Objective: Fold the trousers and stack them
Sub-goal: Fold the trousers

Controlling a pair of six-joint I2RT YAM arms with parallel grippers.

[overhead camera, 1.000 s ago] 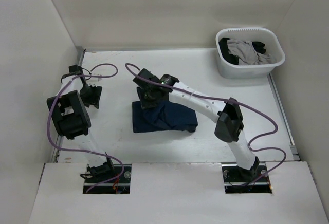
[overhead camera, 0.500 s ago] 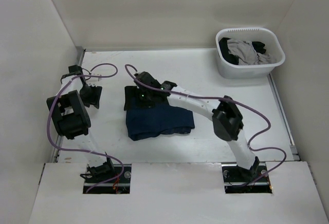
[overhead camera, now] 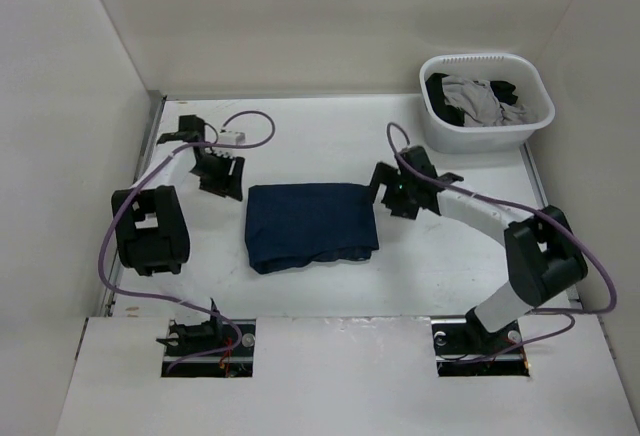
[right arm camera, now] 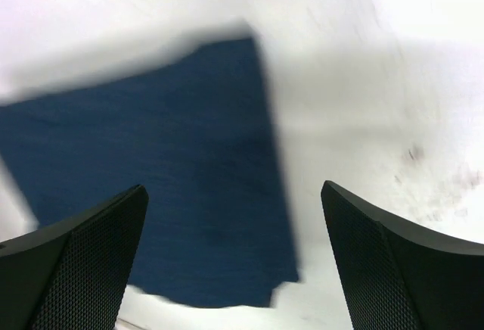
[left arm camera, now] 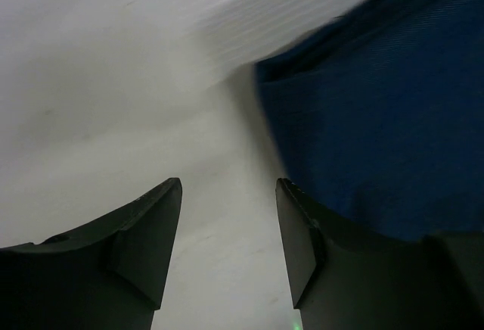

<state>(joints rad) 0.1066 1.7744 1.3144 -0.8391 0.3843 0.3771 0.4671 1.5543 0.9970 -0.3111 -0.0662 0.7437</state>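
While the trousers (overhead camera: 312, 224) lie folded into a compact dark blue block at the centre of the table (overhead camera: 300, 126), the left gripper (overhead camera: 222, 178) sits just beside their upper left corner, jaws parted with only bare tabletop between them. The right gripper (overhead camera: 385, 192) hangs just off their right edge, jaws spread wide and empty. At the upper right, a white basket (overhead camera: 470, 138) holds a grey garment (overhead camera: 482, 99) and a black garment (overhead camera: 441, 90).

The left arm (overhead camera: 150, 231) and the right arm (overhead camera: 475, 214) have blocky black joint housings; the right arm has also white tube links. A purple cable (overhead camera: 250, 121) loops along each arm. The right gripper (right arm camera: 234, 190) has black fingers (right arm camera: 83, 262) with a fine mesh texture. Small black bases (overhead camera: 200, 336) sit at the near edge of the table (overhead camera: 330, 136).
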